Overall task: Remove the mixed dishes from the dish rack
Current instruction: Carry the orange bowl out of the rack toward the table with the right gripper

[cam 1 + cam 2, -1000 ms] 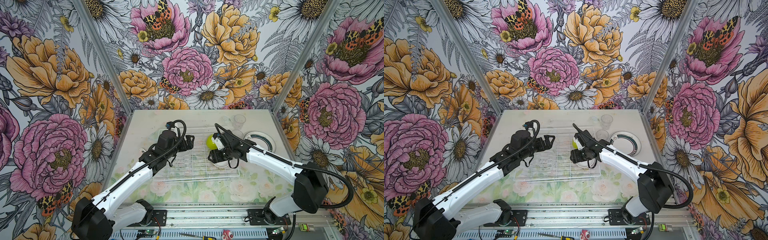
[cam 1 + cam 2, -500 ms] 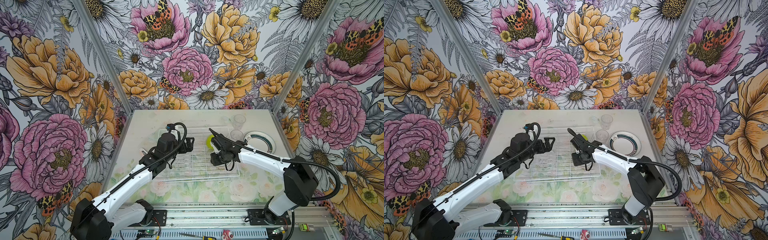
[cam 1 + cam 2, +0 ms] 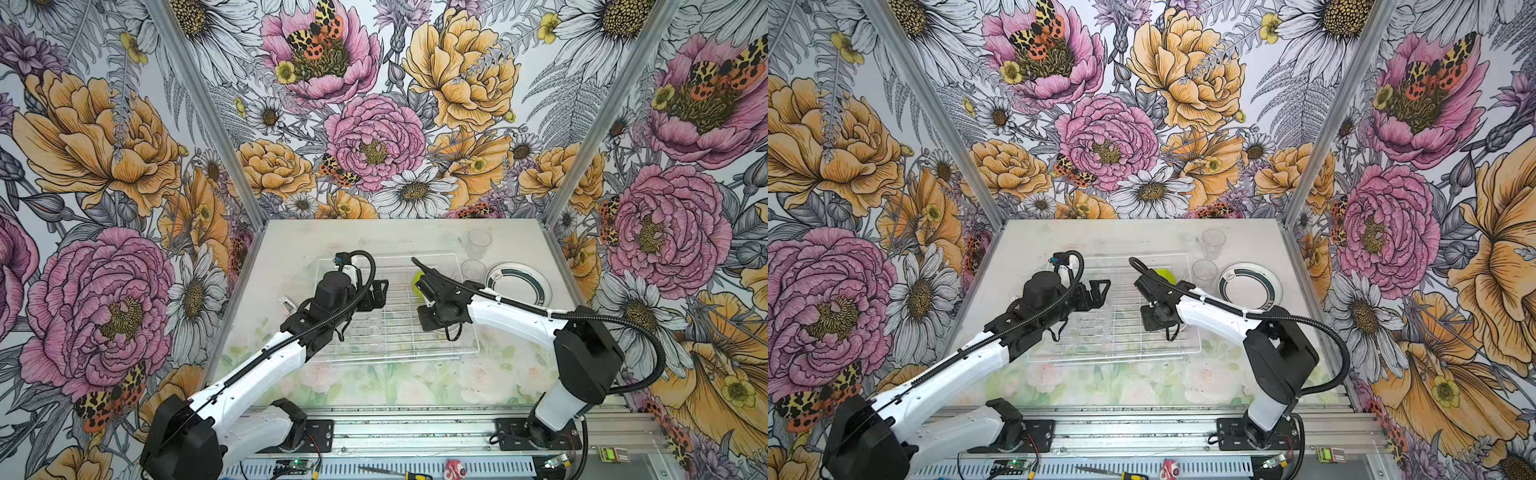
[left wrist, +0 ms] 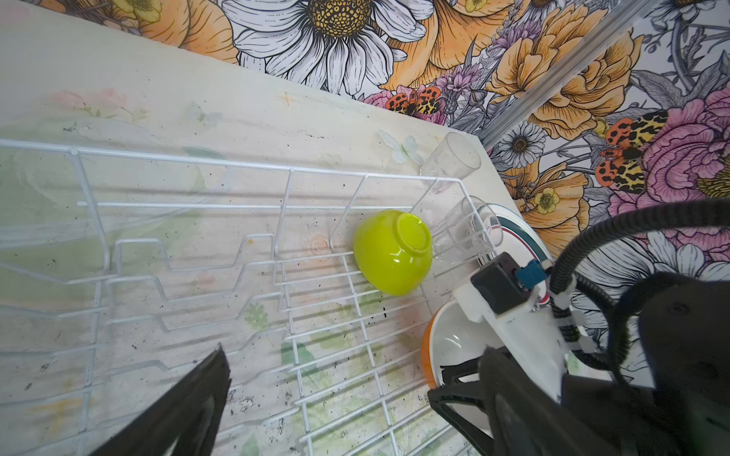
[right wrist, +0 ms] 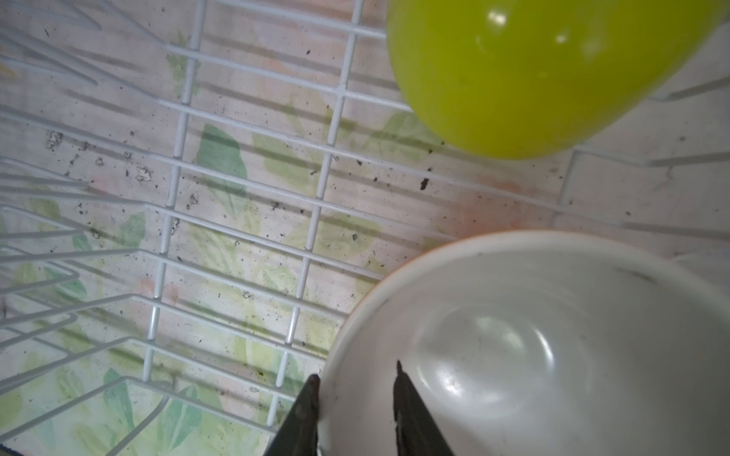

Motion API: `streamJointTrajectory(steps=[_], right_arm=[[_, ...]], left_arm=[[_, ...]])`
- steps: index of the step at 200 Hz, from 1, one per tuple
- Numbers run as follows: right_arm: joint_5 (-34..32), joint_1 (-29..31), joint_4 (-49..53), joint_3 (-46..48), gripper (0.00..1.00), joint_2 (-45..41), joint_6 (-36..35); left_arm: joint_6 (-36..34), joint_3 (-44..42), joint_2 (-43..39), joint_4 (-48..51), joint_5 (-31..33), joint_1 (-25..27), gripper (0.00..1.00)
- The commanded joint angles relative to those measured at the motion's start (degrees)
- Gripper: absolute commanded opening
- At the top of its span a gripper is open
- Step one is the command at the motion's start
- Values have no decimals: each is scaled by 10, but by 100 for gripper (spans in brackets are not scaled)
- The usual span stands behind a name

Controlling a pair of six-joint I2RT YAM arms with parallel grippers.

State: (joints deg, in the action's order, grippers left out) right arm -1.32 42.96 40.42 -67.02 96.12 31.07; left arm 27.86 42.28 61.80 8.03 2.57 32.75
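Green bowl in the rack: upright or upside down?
Upside down, tilted: the green bowl shows its foot ring, opening hidden, inside the dish rack.

My desk (image 3: 374, 237) is pale, printed with faint flowers and speckled with dark grime. Walls (image 3: 104, 145) left, far and right show big pink, orange and white blooms, joined by grey metal posts (image 3: 206, 112). The light is even.

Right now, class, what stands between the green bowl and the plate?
A clear cup stands between the green bowl and the plate, seen in the left wrist view and both top views.
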Motion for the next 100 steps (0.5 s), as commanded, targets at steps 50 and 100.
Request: streamJointTrajectory(steps=[50, 100], right_arm=[[-43, 7, 21, -37, 11, 19, 6], [-43, 7, 27, -50, 0, 2, 8]], left_arm=[[-4, -19, -24, -19, 9, -7, 99], [-2, -24, -35, -17, 12, -7, 99]])
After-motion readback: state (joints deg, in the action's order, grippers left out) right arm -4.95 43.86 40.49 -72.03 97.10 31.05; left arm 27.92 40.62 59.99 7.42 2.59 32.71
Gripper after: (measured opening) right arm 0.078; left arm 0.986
